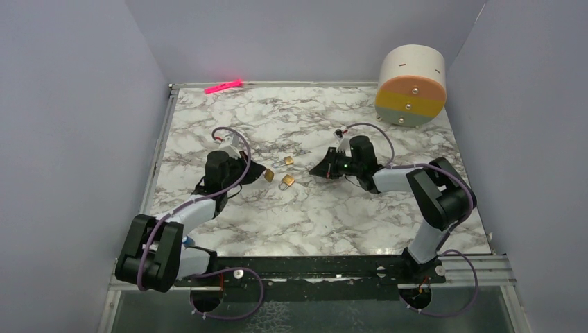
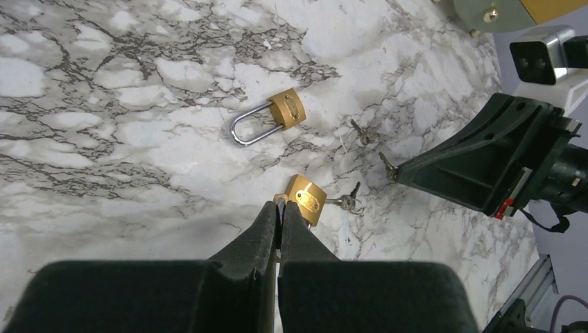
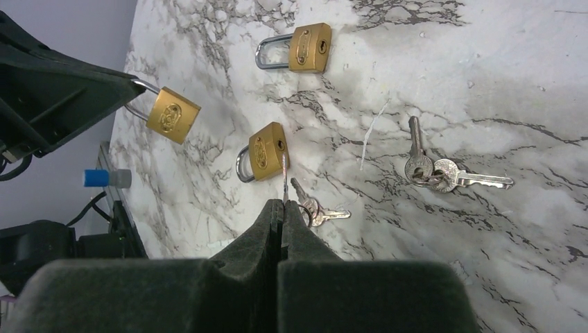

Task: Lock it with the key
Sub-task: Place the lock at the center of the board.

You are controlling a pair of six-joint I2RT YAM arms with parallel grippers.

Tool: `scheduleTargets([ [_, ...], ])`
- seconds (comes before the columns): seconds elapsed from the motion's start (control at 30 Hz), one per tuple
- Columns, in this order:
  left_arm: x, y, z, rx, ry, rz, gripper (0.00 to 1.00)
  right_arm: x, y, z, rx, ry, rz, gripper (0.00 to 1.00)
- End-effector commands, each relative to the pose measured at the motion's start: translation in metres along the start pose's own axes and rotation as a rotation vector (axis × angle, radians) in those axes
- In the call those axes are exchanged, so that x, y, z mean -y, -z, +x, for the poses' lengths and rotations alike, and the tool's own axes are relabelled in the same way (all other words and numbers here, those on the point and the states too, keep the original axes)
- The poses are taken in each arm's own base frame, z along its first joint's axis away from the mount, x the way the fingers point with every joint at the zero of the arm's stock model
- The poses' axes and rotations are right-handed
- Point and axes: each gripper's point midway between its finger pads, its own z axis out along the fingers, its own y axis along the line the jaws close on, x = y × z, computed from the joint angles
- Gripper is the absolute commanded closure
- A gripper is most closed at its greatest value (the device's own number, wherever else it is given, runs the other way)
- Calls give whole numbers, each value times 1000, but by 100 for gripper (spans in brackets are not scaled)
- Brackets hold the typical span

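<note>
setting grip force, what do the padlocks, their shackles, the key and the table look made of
Padlocks: brass by the golden, satin body. Shackle: silver, glossy, probably polished steel. Key in the right gripper: thin silvery metal, alloy unclear. Table: grey-veined marble look, smooth; possibly printed laminate rather than stone.

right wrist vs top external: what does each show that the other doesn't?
Right wrist only: the key pinched in the shut right tool, its tip close to the middle padlock, and a loose key pair on the table. The top view is too coarse to make out keys.
Top only: the pink marker and the cylinder.
Both: three padlocks. These include the far padlock, lying on the table, and the held padlock, hanging by its shackle from the shut left tool.
</note>
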Motion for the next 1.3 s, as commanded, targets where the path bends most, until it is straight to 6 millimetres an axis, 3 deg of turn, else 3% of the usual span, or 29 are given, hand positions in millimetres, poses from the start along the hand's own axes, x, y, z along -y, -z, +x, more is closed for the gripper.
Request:
scheduleTargets([
  [0.0, 14, -5, -10, 33, -5, 48, 100, 3, -3, -6, -16, 11, 24, 99],
  [0.23, 26, -5, -6, 14, -4, 91, 100, -2, 0, -5, -27, 72, 39, 99],
  [0.57, 58, -2, 15, -59, 18, 188, 100, -25, 13, 22, -34, 128, 56, 99],
  [0.83, 66, -13, 57, -148, 47, 178, 100, -29, 23, 46, -73, 148, 64, 99],
  [1.07, 62, -10, 64, -146, 55, 154, 100, -24, 28, 69, -103, 108, 90, 99],
  [1.27, 58, -10, 78, -178, 89, 131, 100, -31, 24, 92, -137, 106, 76, 99],
])
